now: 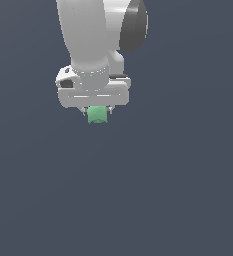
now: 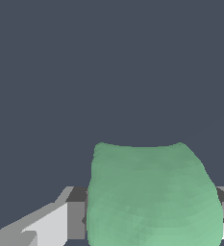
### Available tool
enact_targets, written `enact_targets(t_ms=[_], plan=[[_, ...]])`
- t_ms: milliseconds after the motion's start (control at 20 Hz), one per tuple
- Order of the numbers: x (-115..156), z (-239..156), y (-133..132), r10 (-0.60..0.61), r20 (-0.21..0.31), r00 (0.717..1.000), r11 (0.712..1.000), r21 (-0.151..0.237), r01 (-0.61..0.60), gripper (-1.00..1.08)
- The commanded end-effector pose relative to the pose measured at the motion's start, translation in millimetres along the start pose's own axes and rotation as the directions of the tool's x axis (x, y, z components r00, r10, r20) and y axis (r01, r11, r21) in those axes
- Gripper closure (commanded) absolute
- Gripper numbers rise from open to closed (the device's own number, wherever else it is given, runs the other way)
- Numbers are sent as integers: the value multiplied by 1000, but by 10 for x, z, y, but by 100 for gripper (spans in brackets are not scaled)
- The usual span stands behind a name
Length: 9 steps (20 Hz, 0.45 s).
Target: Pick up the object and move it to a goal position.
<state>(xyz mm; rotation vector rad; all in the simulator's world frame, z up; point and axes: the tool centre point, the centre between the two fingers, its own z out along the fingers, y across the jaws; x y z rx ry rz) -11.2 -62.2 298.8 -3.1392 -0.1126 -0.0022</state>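
Note:
The object [image 1: 96, 115] is a small mint-green block sticking out just below the white hand of the arm in the exterior view. My gripper [image 1: 96, 113] is shut on it, with the short fingers mostly hidden behind the block and the hand. In the wrist view the object [image 2: 152, 197] fills the space between the two grey fingers [image 2: 75, 214], which press against its sides. Block and gripper hang in the air over a plain dark background.
The white arm [image 1: 90, 35] with its dark joint cap [image 1: 135, 25] rises above the hand. Only a uniform dark grey-blue surface shows around it.

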Motion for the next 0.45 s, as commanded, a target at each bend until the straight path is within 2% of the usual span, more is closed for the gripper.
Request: enact_targets(t_ms=[0,400], plan=[[-1,-67,36,-1,1,1000,1000,0,1,108],[12,-57,35,-1,1,1000,1000,0,1,108]])
